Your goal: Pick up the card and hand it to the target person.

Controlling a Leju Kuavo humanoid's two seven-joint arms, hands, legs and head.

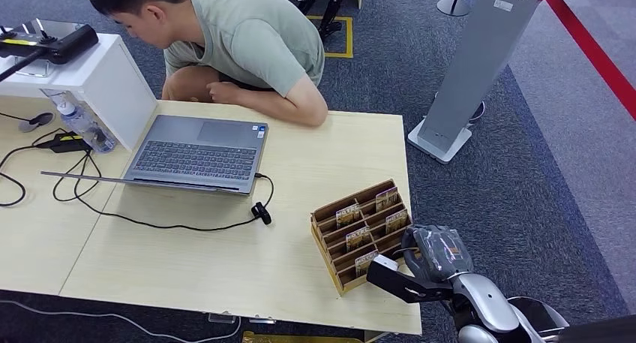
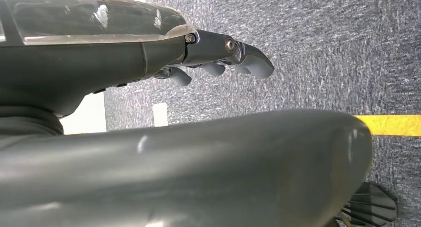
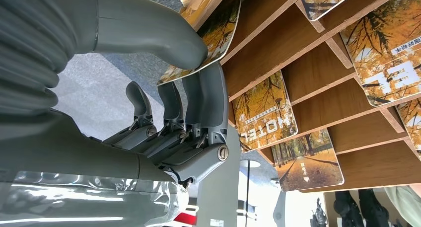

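A tiered wooden card holder [image 1: 327,221] stands on the table's front right corner with several autumn-picture cards in its slots. My right hand [image 1: 420,262] reaches in from the right at the holder's nearest row. In the right wrist view my right hand [image 3: 174,108] pinches one card [image 3: 221,28] between the thumb [image 3: 149,33] and the fingers [image 3: 211,98], the card still at the holder's edge. Other cards [image 3: 263,113] sit in the slots beside it. A person in a green shirt [image 1: 247,39] crouches behind the table's far edge. My left hand [image 2: 218,53] hangs over the carpet and holds nothing.
An open laptop [image 1: 196,154] lies on the pale wooden table [image 1: 225,260], with a black cable and clip [image 1: 261,212] running toward the holder. At the far left are a white box [image 1: 105,73] and a bottle [image 1: 86,125]. A grey stand base [image 1: 442,136] is on the carpet at the right.
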